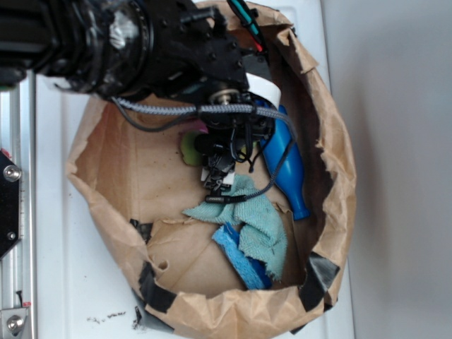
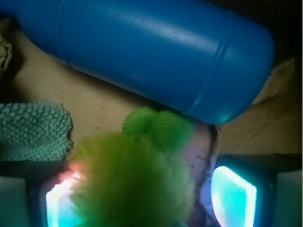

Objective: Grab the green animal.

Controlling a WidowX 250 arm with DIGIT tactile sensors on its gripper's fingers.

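1. Fingers [image 2: 142, 198] open, straddling the green animal [image 2: 135, 182], ungripped, inside the paper bag [image 1: 212, 314].
2. Wrist view: blue bottle [image 2: 156, 52] crowds just beyond; exterior view shows only the animal's edge [image 1: 189, 147].

Lime-green fuzzy green animal [image 2: 130, 184]; glossy blue bottle [image 2: 156, 56]; teal terry cloth [image 1: 251, 219]; brown paper bag [image 1: 127, 176]; black gripper [image 1: 217, 185].

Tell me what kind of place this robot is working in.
Probably a lab test rig, not a home: a taped brown paper bin on a white surface, holding assorted props: a blue bottle, a teal cloth and the green animal.
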